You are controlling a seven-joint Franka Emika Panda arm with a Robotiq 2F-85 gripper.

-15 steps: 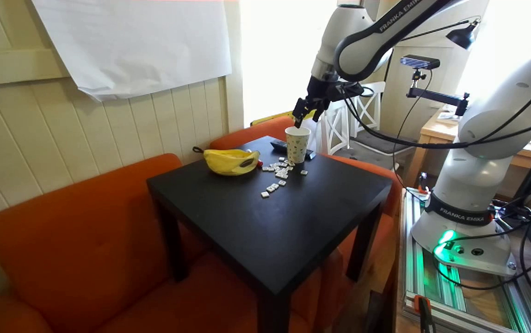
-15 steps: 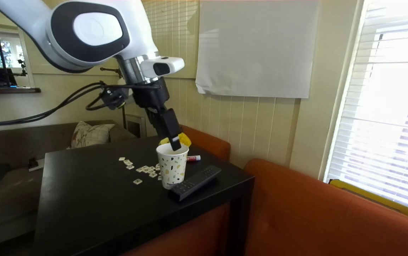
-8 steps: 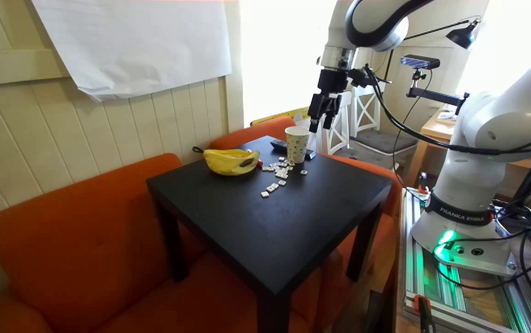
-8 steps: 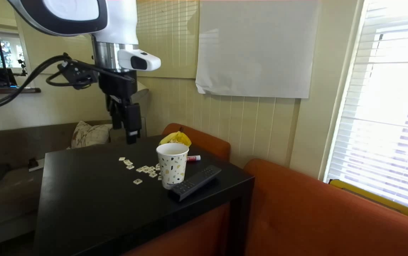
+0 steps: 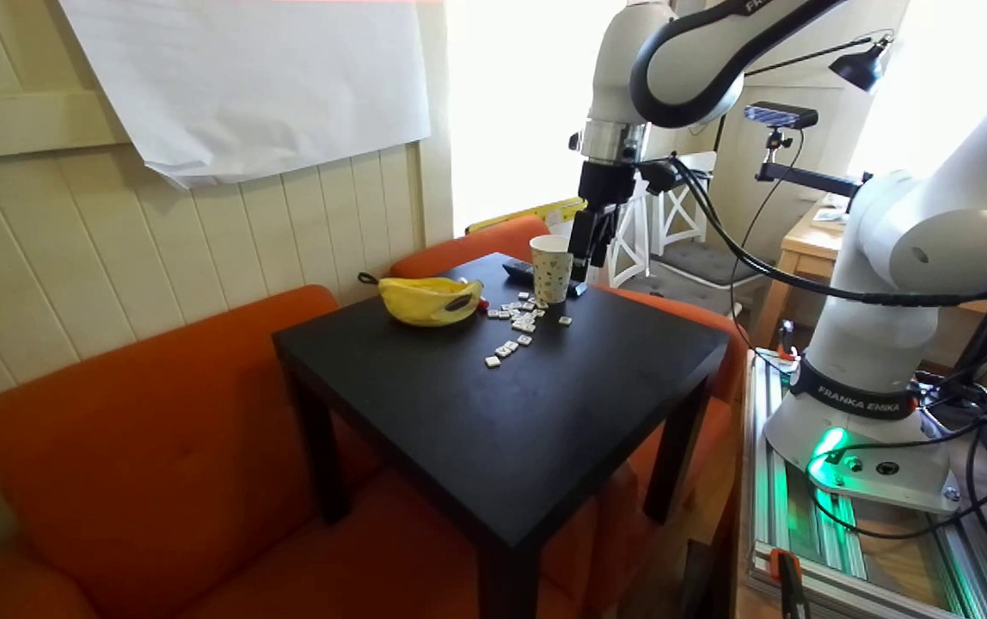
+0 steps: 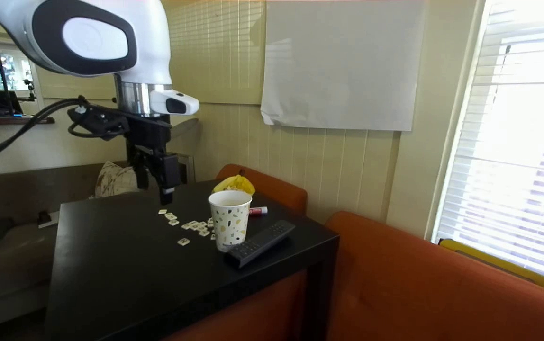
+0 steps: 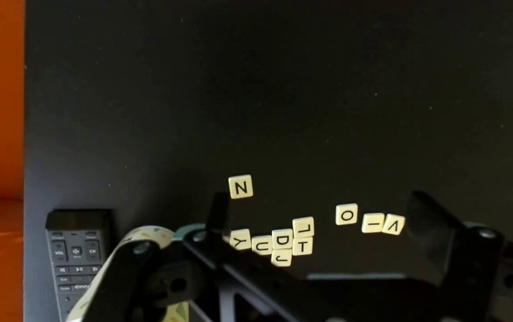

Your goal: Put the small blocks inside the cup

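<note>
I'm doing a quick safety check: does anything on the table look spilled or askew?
The small blocks lie scattered beside the cup at mixed angles, as if spilled, though the cup stands upright. The block marked N lies off by itself.

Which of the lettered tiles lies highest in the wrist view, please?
The tile marked N: it lies by itself, higher in that picture than all the other visible tiles.

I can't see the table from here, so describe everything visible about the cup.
The cup looks like paper: cream-white, flecked with yellow, green and black, tapering toward its base, no visible handle. It stands upright and open-topped on the black table. The remote lies right beside it; contact is unclear. Lettered small blocks lie close by. The tool is apart from it. Its inside bottom is hidden.
</note>
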